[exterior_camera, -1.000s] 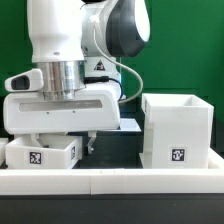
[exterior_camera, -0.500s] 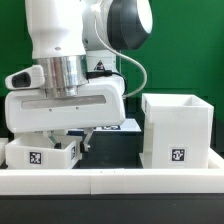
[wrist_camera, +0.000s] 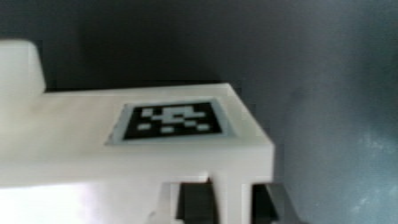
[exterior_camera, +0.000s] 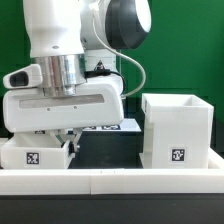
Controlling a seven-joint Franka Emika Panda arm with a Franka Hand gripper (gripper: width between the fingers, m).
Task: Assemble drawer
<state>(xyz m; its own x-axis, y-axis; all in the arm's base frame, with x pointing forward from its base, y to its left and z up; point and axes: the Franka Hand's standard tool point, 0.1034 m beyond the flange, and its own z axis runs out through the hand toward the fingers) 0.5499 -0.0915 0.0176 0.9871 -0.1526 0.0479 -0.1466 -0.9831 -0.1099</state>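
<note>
Hovering low at the exterior view's left, the Panda's gripper (exterior_camera: 72,140) is right down on the small tray (exterior_camera: 20,158), which sits on the dark table (exterior_camera: 110,152) just behind the low white border rail (exterior_camera: 120,182). The wrist view gets in close. The tray's flat white side (wrist_camera: 71,150) carries its black-and-white tag (wrist_camera: 173,120), and the two dark fingers (wrist_camera: 196,205) stand either side of a white wall with no gap to be seen. That reads as the gripper (wrist_camera: 235,205) pinched shut on the tray's wall. How firm the hold is, the pictures do not say.

Over at the exterior view's right, the tall box (exterior_camera: 178,125) stands upright with its own tag (exterior_camera: 179,155) facing the camera. It is well apart from the tray, with open black table between them. Nothing appears to be slotted into it from this side, though its interior is hidden.

So it looks like early days for this drawer. One tray is in hand and not yet brought to the box. The second tray cannot be picked out at all, because the arm's bulk blocks much of the middle ground. By this reckoning the work left is to carry this tray across, line it up with an opening in the box, slide it home, and then do the same with the other tray.
</note>
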